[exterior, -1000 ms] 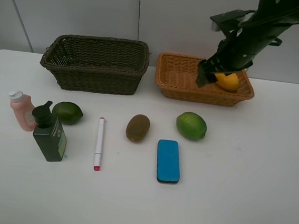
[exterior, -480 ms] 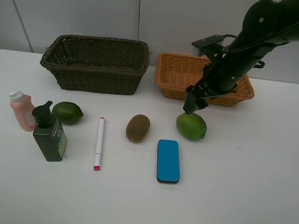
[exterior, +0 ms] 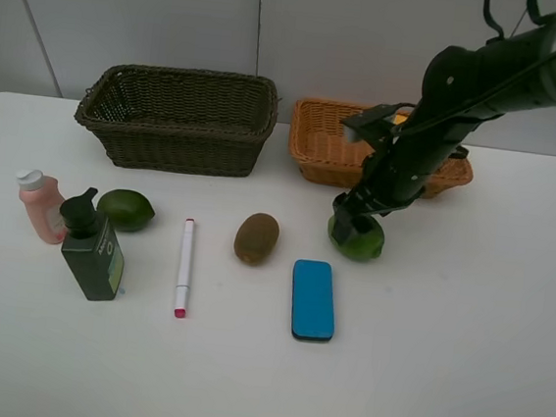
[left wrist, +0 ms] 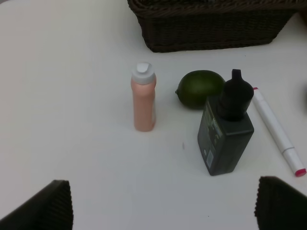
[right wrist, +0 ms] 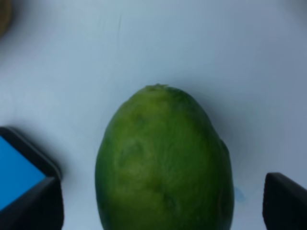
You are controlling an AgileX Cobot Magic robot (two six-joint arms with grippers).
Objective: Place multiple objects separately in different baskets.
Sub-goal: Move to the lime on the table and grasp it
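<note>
My right gripper [exterior: 354, 224] is open and low over the right green fruit [exterior: 358, 238]. In the right wrist view its fingers [right wrist: 34, 205] stand on either side of that fruit [right wrist: 163, 158]. The other green fruit [exterior: 126, 210], the pink bottle [exterior: 40, 206], the dark green pump bottle [exterior: 91, 253], the white marker [exterior: 185, 266], the kiwi [exterior: 256, 237] and the blue eraser [exterior: 313, 299] lie on the table. The dark basket [exterior: 181, 145] and the orange basket [exterior: 324, 164] stand at the back. The mango is hidden behind my right arm. My left gripper [left wrist: 163, 205] is open and empty, raised in front of the bottles.
The white table [exterior: 440, 362] runs to a wall close behind the baskets. The left wrist view shows the pink bottle [left wrist: 144, 103], pump bottle [left wrist: 225, 136], left fruit [left wrist: 200, 88], marker [left wrist: 276, 129] and dark basket [left wrist: 211, 28]. The eraser's corner [right wrist: 17, 175] lies beside my right gripper.
My right gripper has left the orange basket, where it hung over the mango, and come forward and down onto the right green fruit. Nothing else has moved.
</note>
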